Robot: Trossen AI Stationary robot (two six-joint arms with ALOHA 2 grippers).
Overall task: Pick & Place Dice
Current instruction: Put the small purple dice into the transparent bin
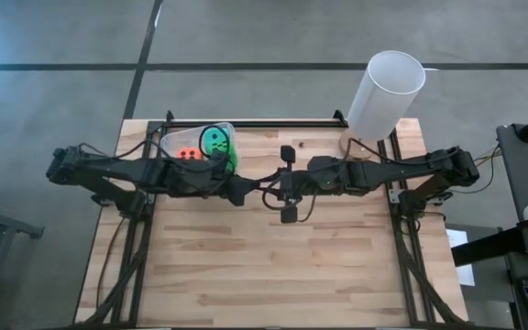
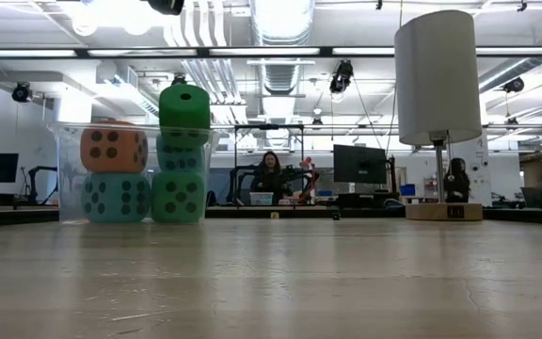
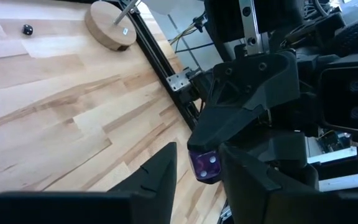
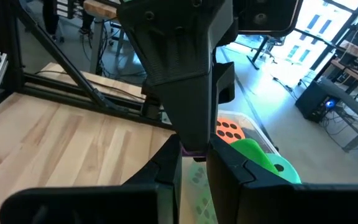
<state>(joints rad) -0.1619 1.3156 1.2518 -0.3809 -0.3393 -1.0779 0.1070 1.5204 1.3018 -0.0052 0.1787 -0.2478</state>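
Observation:
A small purple die with white pips (image 3: 205, 165) hangs high over the table's middle, with my right gripper (image 1: 293, 183) shut on it. My left gripper (image 1: 250, 184) faces it from the left, open. Its two fingers (image 3: 157, 177) stand on either side of the purple die, with a gap showing on one side. Large soft dice sit in a clear tub (image 2: 64, 169) at the back left: orange (image 2: 113, 146) on teal (image 2: 116, 196), and a green one (image 2: 179, 196) at the bottom of a stack with another green (image 2: 184, 105) on top. My right gripper pinches the purple die (image 4: 194, 151) between its two fingertips, coming roughly level from the table's right side. The die is lifted clear of the table. My left gripper has one finger close against the die's far side; I cannot tell whether it touches.
A tall white cylinder (image 1: 385, 92) stands on a round wooden base (image 3: 107, 25) at the back right. A small black object (image 3: 27, 28) lies on the wood near the far edge. Bare wooden tabletop (image 1: 282, 266) stretches toward the near edge.

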